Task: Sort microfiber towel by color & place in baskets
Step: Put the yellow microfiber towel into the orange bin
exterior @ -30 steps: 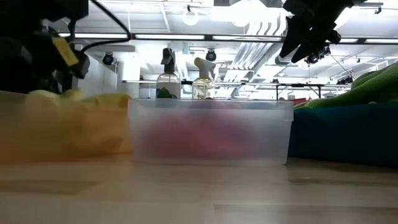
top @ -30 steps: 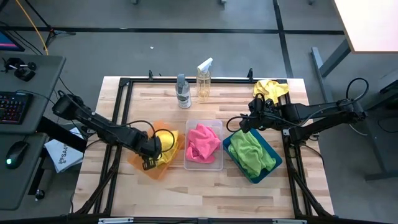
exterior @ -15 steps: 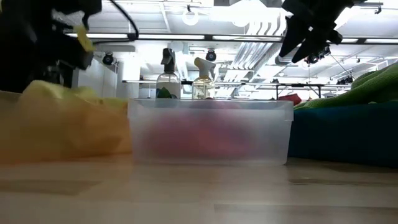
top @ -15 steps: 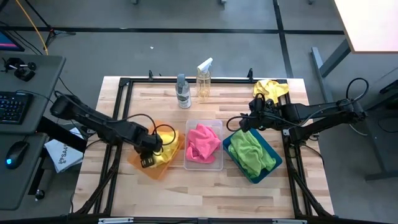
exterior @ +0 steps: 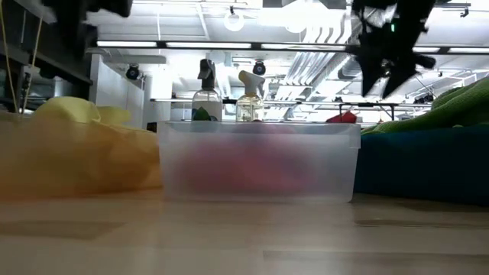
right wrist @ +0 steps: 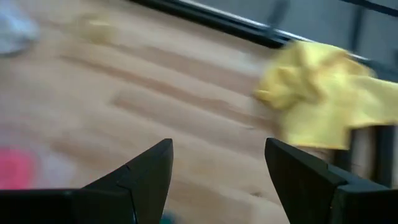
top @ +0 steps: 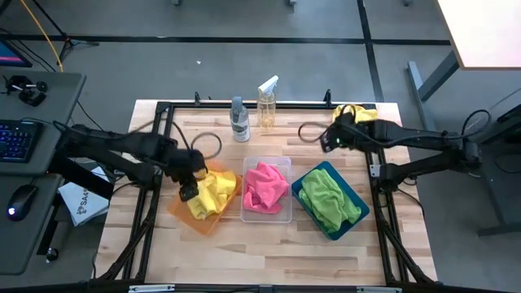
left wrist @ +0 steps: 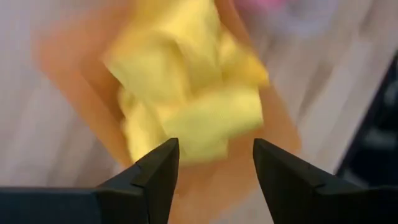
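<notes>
My left gripper (top: pixel 189 189) is open and empty above the orange basket (top: pixel 181 213), which holds yellow towels (top: pixel 212 194); they also show in the left wrist view (left wrist: pixel 186 99). My right gripper (top: pixel 329 138) is open and empty over bare wood, a short way from a loose yellow towel (top: pixel 355 114) that lies on the table's far right corner, partly over the black frame; it also shows in the right wrist view (right wrist: pixel 317 93). The clear basket (top: pixel 283 213) holds pink towels (top: pixel 265 185). The teal basket (top: pixel 358 213) holds green towels (top: pixel 329 200).
Two clear spray bottles (top: pixel 239 120) (top: pixel 266 104) stand at the table's far middle. A black frame (top: pixel 244 104) runs round the table's edges. Bare wood lies in front of the three baskets and between the bottles and the loose yellow towel.
My left gripper has risen out of the orange basket and drawn a little toward the far left, leaving the yellow towels heaped in it. My right gripper has gone from above the teal basket toward the table's far edge, nearer the loose yellow towel.
</notes>
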Robot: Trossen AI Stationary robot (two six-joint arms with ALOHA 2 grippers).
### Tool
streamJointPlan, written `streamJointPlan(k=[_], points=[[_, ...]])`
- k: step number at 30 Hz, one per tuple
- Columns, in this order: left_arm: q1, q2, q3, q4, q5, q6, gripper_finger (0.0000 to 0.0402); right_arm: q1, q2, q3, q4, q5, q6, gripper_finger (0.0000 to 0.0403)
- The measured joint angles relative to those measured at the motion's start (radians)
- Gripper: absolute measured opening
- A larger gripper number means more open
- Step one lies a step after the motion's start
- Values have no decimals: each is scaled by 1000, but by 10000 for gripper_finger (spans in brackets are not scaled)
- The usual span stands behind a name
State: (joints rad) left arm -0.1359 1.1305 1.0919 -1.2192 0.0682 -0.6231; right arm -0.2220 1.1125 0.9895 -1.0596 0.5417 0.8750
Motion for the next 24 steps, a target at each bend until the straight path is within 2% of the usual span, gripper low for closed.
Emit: streamJointPlan(k=[3, 8, 10, 13, 15, 18, 24], points=[[50, -34, 23, 29, -105, -19, 195, -174, -9, -80, 4, -48, -68, 252], [129, -81, 17, 178, -241, -45, 195, -483, 1, -278, 282, -256, -198, 252], [148, -89, 17, 252, -327, -86, 195, -589, 15, -307, 375, -292, -203, 252], [157, -95, 17, 377, -429, -100, 195, -708, 51, -300, 441, -288, -208, 252], [157, -95, 17, 448, -452, -76, 195, -744, 88, -272, 461, -276, -176, 252], [156, -91, 17, 506, -456, -46, 195, -707, 145, -255, 448, -207, -121, 252], [156, -90, 17, 519, -455, -56, 195, -677, 239, -256, 469, -105, -41, 252]])
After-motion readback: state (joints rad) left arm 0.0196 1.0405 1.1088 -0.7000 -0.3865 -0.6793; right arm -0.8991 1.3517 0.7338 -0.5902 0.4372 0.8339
